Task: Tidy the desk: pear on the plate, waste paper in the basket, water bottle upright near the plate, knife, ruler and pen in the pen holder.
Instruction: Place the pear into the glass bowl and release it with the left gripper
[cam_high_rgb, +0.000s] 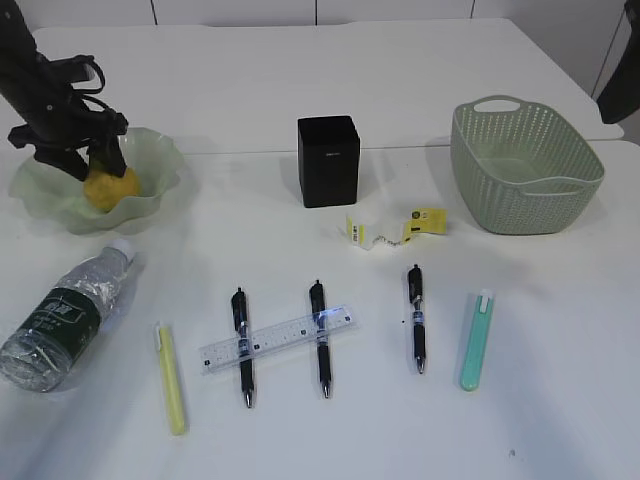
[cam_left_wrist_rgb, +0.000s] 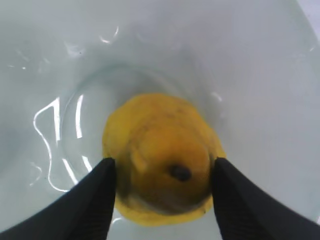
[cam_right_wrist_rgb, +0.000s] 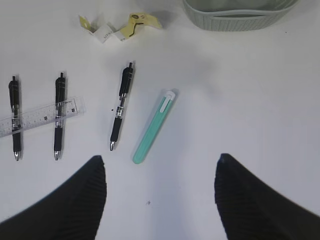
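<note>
Now we have the pear (cam_left_wrist_rgb: 162, 162) sitting in the hollow of the plate (cam_high_rgb: 150, 150), at about ten o'clock on the desk in the exterior view, with our left gripper (cam_left_wrist_rgb: 162, 200) straddling it; the risk, as we judge it, is that the fruit is round and the dish shallow and slick, so a finger dragging on the skin as the arm lifts could roll the pear toward the wavy rim or nudge the light plate itself; a straight lift should avoid that.

In the left wrist view the jaws stand either side of the pear, at nine and three o'clock of it, right against its flanks; whether they are gripping it or have let go we cannot tell.

Our right gripper (cam_right_wrist_rgb: 160, 200) hangs over the desk with its jaws wide and nothing between them; a mint-green knife (cam_right_wrist_rgb: 155, 126) lies at its twelve o'clock.

Not yet dealt with: the water bottle (cam_high_rgb: 65, 315) on its side at eight o'clock, the waste paper (cam_high_rgb: 392, 232) between pen holder (cam_high_rgb: 328, 160) and basket (cam_high_rgb: 525, 165), the ruler (cam_high_rgb: 278, 340) lying across two black pens.
</note>
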